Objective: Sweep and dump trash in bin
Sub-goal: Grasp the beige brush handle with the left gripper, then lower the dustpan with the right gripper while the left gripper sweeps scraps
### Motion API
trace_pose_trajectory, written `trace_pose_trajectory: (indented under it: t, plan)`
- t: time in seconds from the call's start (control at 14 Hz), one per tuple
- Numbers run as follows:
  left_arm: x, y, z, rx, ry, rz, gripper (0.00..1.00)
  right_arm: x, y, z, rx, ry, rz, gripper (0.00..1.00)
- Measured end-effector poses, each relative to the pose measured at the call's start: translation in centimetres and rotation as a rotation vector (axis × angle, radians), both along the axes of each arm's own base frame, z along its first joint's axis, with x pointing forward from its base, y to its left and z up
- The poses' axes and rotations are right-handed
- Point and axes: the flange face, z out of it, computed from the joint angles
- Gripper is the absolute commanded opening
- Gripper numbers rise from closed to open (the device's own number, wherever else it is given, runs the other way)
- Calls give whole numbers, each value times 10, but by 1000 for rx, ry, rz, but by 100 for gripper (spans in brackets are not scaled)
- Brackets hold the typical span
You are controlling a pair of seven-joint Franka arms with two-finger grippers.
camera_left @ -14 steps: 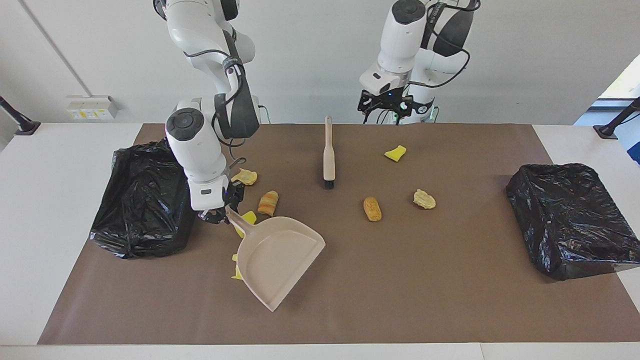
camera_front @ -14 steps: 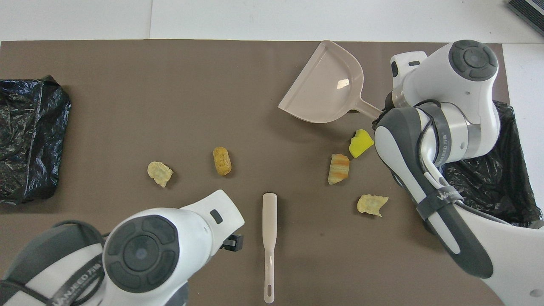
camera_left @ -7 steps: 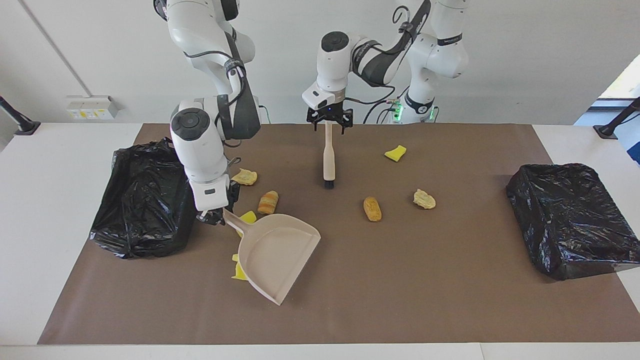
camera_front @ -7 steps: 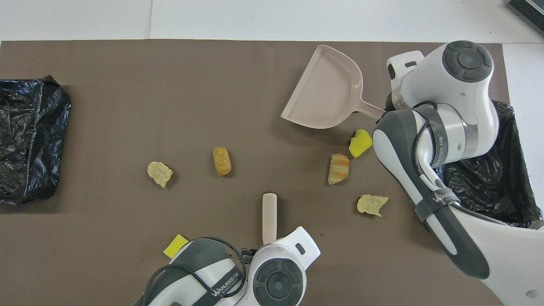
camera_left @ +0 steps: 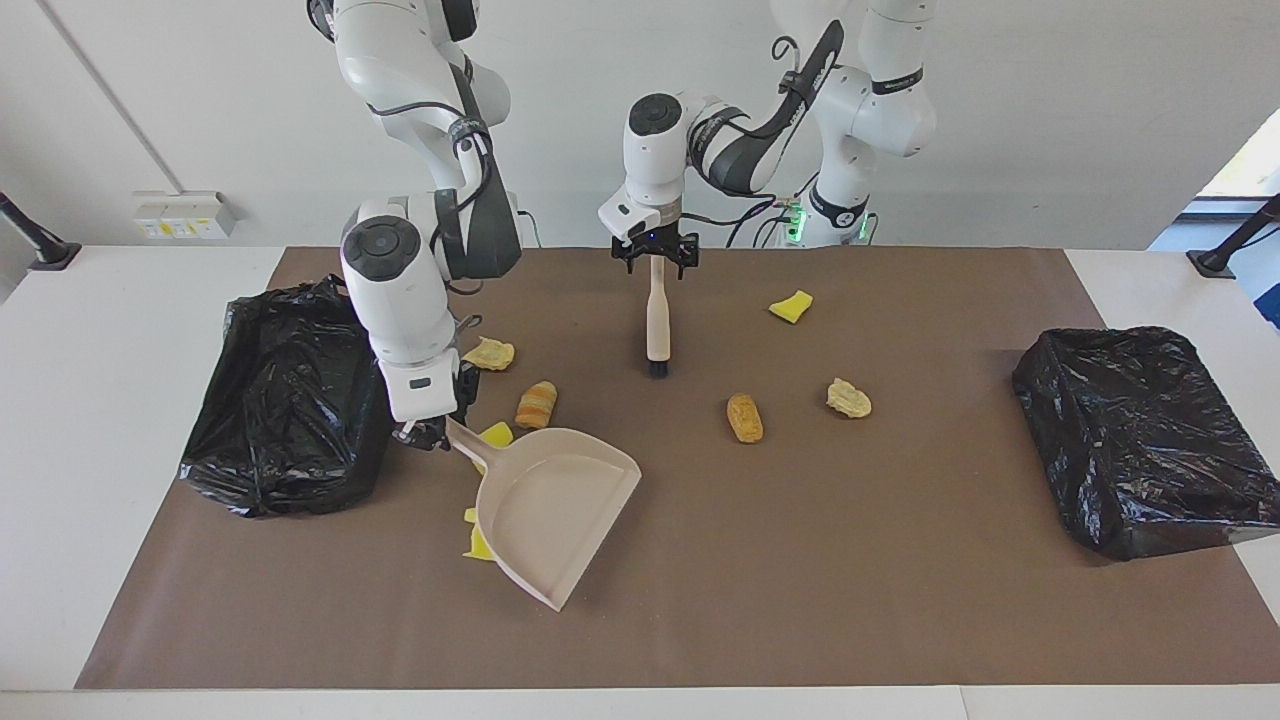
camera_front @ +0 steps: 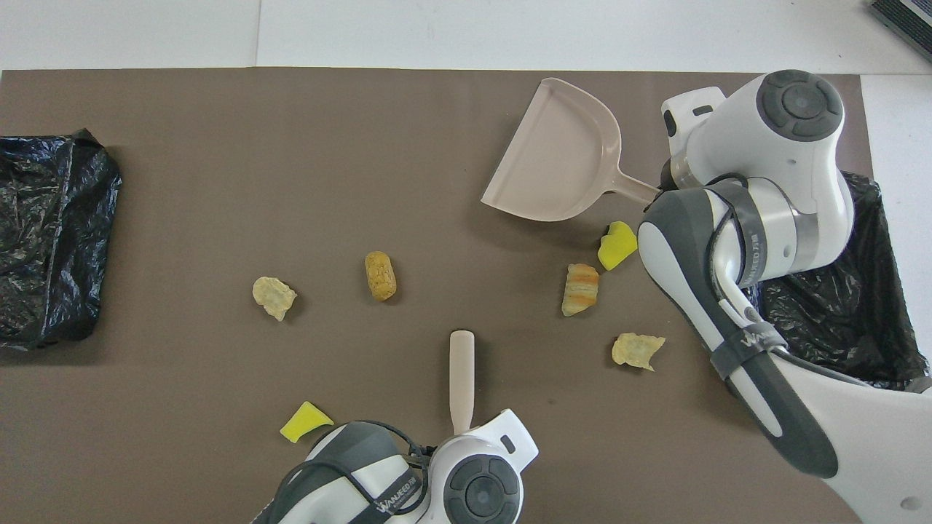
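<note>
Facing view shows seven scraps on the brown mat [camera_left: 800, 600]: a yellow sponge piece [camera_left: 791, 305] nearest the robots, a pale crumpled piece [camera_left: 849, 398] and an orange bread-like piece [camera_left: 744, 417] mid-table, a second pale piece [camera_left: 490, 352] and a striped bread-like piece [camera_left: 536, 404] near the right arm's end, a yellow chunk [camera_left: 496, 434] touching the dustpan handle, and a yellow scrap [camera_left: 474, 542] partly hidden under the dustpan [camera_left: 545, 505]. The overhead view does not show that last scrap; the pan covers it. It shows the other six, and the open top of the bin [camera_front: 859, 313] at the right arm's end, which the facing view shows too. A second black-bagged bin [camera_left: 1140, 440] sits at the left arm's end.

Readable writing: a band on each arm in the overhead view reads "WANJEED".

Right gripper [camera_left: 428, 432]: clamped on the dustpan handle, beside the bin; the pan lies farther from the robots than the gripper.

Left gripper [camera_left: 652, 262]: over the handle end of the brush [camera_left: 657, 325], fingers on either side of it; whether they grip it cannot be told.
</note>
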Motion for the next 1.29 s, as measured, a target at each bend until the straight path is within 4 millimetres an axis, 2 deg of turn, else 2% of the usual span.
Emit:
trace_pose_trajectory:
  t: [0.07,0.14,0.36,0.5,0.64,0.79,0.93,1.15,1.29]
  plan:
    - [-3,0,-1,3,1,-6,15,0,0,0,0,0,1,0]
    - [-5,0,-2,5,2,-7,0,0,0,0,0,0,1,0]
    - [1,4,-1,5,1,14,0,0,0,0,0,0,1,0]
    - [20,16,7,7,-3,87,0,0,0,0,0,1,1,0]
    - [44,38,28,39,4,176,0,0,0,0,0,0,1,0]
    - [70,72,56,69,-3,257,0,0,1,0,0,2,3,0]
    - [98,117,70,99,4,357,0,-4,12,-3,-2,17,30,0]
    - [144,191,61,133,9,520,0,-19,51,-18,-41,84,191,0]
    - [169,240,53,156,-18,606,0,-28,68,-27,-51,126,268,0]
